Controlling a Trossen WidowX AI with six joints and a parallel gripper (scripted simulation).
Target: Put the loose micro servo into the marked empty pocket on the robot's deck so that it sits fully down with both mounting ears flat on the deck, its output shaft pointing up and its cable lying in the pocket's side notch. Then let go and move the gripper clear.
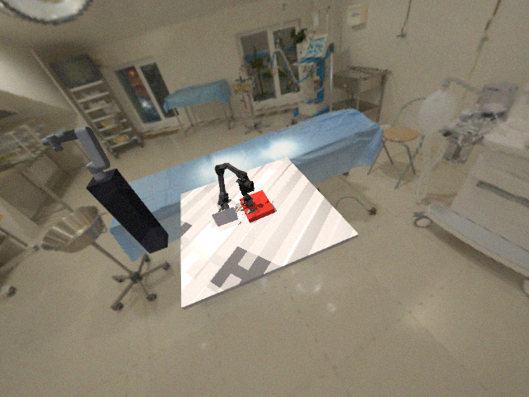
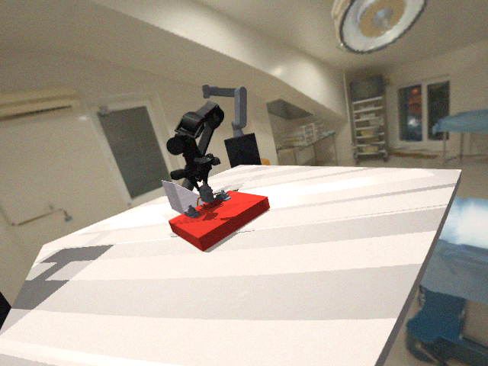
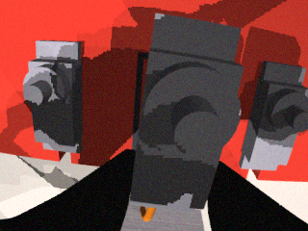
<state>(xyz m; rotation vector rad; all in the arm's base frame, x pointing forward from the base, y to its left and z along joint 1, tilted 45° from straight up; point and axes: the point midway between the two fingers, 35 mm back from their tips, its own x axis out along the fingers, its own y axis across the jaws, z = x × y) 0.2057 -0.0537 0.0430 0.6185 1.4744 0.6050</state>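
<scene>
The loose dark grey micro servo (image 1: 247,202) (image 2: 206,194) (image 3: 192,82) is held over the red deck (image 1: 264,208) (image 2: 236,211) (image 3: 106,19), output shaft facing the wrist camera. My gripper (image 1: 246,197) (image 2: 204,184) (image 3: 171,165) is shut on it. The servo looks slightly rotated against the deck's servos in the wrist view. A short black line (image 3: 141,72) shows beside its left edge, possibly the pocket's marking; the servo hides the rest. Its orange cable (image 2: 198,201) (image 3: 147,214) hangs toward the deck's near side. Whether the servo touches the deck cannot be told.
Two servos sit in the deck on either side of the held one: one servo (image 2: 191,211) (image 3: 54,106) and another servo (image 2: 223,195) (image 3: 279,115). A grey panel (image 1: 225,217) (image 2: 177,195) stands beside the deck, on the white table (image 1: 298,231) (image 2: 275,295).
</scene>
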